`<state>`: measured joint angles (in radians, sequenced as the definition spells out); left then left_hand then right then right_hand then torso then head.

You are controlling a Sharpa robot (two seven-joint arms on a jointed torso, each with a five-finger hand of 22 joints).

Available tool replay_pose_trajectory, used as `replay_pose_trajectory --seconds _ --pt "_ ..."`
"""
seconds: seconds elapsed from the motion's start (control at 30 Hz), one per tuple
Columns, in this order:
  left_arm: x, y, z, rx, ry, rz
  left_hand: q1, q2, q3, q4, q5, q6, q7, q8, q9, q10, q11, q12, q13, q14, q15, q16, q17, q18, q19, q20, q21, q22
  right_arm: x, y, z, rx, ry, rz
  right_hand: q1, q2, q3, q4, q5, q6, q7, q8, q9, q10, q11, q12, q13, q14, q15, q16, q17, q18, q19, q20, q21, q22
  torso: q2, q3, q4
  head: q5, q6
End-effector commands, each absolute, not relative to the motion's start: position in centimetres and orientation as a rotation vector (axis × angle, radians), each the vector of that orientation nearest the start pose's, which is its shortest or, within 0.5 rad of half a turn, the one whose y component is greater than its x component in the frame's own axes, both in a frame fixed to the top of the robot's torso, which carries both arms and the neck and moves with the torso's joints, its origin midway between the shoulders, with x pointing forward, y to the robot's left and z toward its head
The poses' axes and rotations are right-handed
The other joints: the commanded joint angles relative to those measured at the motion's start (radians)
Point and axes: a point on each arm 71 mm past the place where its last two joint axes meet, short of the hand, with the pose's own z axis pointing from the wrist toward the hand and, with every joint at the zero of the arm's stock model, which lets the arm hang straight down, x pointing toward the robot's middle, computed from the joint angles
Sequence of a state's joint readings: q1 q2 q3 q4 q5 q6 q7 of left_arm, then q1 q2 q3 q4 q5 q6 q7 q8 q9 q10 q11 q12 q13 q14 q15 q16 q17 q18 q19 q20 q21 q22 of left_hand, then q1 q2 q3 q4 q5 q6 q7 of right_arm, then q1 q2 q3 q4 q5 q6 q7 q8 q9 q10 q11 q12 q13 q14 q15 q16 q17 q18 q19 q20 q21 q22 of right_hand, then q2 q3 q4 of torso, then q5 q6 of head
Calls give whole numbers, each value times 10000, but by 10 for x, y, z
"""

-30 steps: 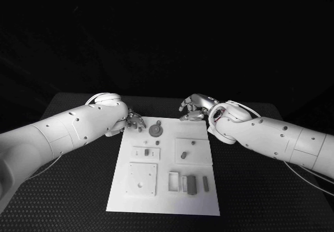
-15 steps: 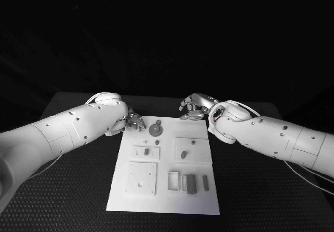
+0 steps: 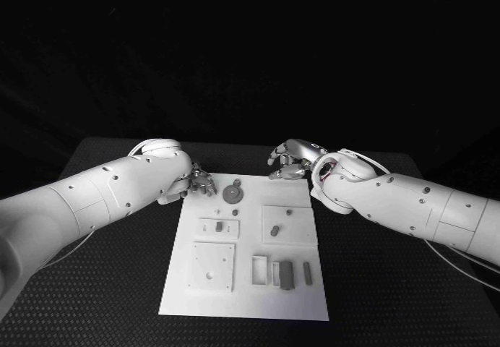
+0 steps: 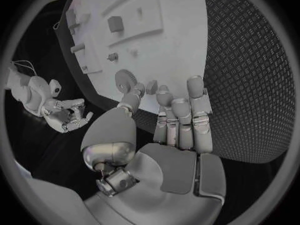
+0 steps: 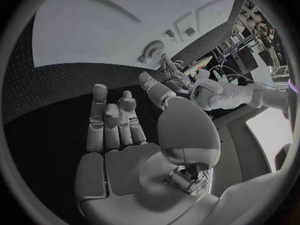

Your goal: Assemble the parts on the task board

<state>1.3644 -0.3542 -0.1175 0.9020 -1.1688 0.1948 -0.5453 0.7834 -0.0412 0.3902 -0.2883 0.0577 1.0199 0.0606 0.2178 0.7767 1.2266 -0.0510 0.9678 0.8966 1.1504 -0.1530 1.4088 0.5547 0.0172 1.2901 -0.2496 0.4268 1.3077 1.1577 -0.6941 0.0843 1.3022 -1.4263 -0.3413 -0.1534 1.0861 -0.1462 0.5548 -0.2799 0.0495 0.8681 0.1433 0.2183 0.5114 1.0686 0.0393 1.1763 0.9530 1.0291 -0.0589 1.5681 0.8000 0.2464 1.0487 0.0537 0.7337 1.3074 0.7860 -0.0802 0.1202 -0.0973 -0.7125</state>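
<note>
Your left robot hand [image 3: 201, 182] is at the far left corner of the task board [image 3: 250, 289], fingers apart and holding nothing, just beside the gear [image 3: 233, 194] lying there. If you pinch the gear off centre, it may slide off onto the worktop [image 3: 104, 289]. Your right robot hand [image 3: 289, 162] hovers at the far right corner, also loose and empty. No readable writing anywhere.
</note>
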Motion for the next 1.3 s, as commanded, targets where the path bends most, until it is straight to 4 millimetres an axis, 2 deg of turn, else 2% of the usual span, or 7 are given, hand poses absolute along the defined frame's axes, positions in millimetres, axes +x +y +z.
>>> replay_pose_trajectory --seconds 0.03,0.4,0.43,0.5,0.73,1.1,1.3 --pt "591 146 -185 -1093 22050 -1395 52 74 -97 16 -47 12 69 75 -18 52 46 39 -16 38 -1 64 -11 157 56 36 46 211 534 -195 -176 239 16047 5915 -114 -11 18 60 -1 -58 139 -39 -9 -43 46 -10 -15 28 -27 -48 -16 154 -28 13 -42 167 -6 1 8 -4 -8" --pt "591 146 -185 -1598 22113 -1753 403 386 -174 -11 -52 158 20 182 -108 170 2 66 -71 119 -38 105 -20 163 97 2 103 219 534 -195 -176 236 16050 5915 -120 -11 20 62 -2 -57 139 -39 -10 -43 46 -8 -15 28 -27 -47 -17 154 -27 13 -42 167 -2 0 -1 1 -20" --pt "592 146 -185 -1641 22131 -1782 557 262 11 87 -91 188 16 205 -122 205 -8 61 -89 140 -43 106 -26 164 132 -3 119 208 534 -195 -176 237 16051 5914 -120 -11 21 62 -2 -56 139 -38 -10 -43 46 -8 -15 28 -27 -47 -17 154 -27 13 -42 167 -4 1 1 2 -22" --pt "592 147 -186 -1730 22178 -1833 675 225 278 207 -88 205 12 224 -144 246 0 56 -111 167 -43 109 -34 153 165 2 133 201 534 -195 -176 238 16053 5911 -121 -11 21 63 -2 -56 139 -38 -10 -43 46 -8 -15 28 -26 -46 -17 154 -27 13 -42 167 -6 2 3 1 -25" --pt "592 148 -186 -1853 22185 -1921 1027 420 720 181 -92 302 -10 305 -159 310 -26 62 -137 213 -57 127 -40 147 200 -6 172 211 534 -195 -176 240 16052 5909 -126 -12 21 64 -2 -56 139 -38 -10 -44 46 -7 -16 28 -26 -46 -17 154 -26 13 -41 168 -4 2 -2 1 -27" --pt "592 151 -185 -2130 22183 -2204 1395 967 1218 118 -93 716 -125 588 -98 413 -129 58 -183 281 -118 157 -47 97 234 -2 261 227 534 -196 -176 237 16055 5910 -129 -14 24 64 -1 -56 139 -38 -11 -44 46 -5 -16 28 -26 -45 -17 154 -26 12 -42 168 -8 4 8 10 -33" --pt "591 158 -186 -2742 22260 -2569 1377 1061 1266 113 -94 777 -154 637 -94 453 -157 58 -198 313 -144 170 -49 82 247 -6 293 227 534 -197 -176 246 16058 5891 -131 -13 26 64 -1 -57 139 -37 -12 -45 46 -4 -16 28 -26 -45 -17 154 -26 12 -42 169 -14 0 13 14 -38"
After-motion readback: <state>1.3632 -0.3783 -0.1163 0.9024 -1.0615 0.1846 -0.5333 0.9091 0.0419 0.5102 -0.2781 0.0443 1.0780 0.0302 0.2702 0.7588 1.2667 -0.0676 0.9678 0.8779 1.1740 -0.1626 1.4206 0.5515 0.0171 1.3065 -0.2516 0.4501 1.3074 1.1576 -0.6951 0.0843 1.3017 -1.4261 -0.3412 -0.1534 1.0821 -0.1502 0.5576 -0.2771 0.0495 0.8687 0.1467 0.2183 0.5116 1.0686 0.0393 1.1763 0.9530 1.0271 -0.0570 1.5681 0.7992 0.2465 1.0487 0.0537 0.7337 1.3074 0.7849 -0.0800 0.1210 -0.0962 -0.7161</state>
